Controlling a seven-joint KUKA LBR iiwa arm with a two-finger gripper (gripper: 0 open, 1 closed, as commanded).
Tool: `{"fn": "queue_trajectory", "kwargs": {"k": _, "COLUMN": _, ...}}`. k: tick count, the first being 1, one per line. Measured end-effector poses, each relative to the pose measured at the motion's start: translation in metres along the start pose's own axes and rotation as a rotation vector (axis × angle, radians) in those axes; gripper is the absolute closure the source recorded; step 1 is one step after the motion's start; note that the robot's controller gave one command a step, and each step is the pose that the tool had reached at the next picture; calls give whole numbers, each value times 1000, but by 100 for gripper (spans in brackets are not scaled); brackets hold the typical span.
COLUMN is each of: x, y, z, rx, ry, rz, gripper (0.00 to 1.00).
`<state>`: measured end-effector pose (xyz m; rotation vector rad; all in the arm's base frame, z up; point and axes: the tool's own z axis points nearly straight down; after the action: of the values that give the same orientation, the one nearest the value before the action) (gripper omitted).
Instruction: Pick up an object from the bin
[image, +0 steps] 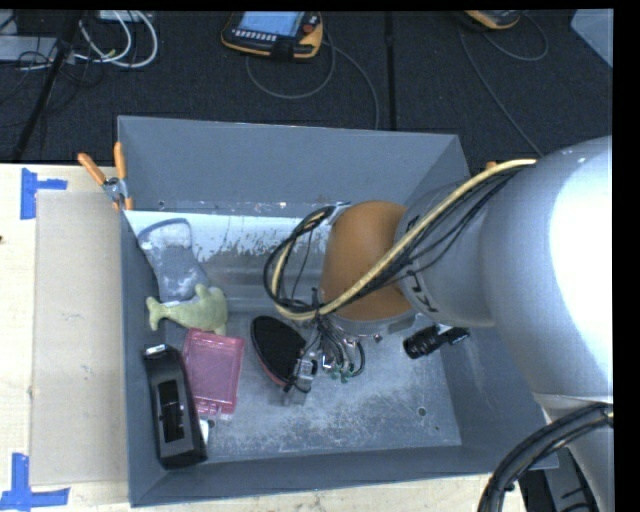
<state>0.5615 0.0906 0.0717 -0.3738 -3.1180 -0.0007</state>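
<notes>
My gripper (303, 378) is low in the middle of the bin, under the orange wrist cover. It sits right at the right-hand edge of a black oval thing with a red rim (272, 345), touching or nearly touching it. The view does not show whether anything is held. A flat pink rectangular block (212, 372) lies just left of the oval thing.
A black stapler-like device (172, 405) lies along the bin's left wall near the front corner. A pale green whale-shaped toy (190, 312) rests above the pink block, and a clear plastic piece (172, 260) lies in the back left corner. Arm and cables cover the bin's right side.
</notes>
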Motion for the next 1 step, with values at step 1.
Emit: {"fn": "queue_trajectory", "kwargs": {"k": 1, "x": 14, "y": 13, "z": 2, "rx": 6, "ry": 6, "rz": -616, "gripper": 100}}
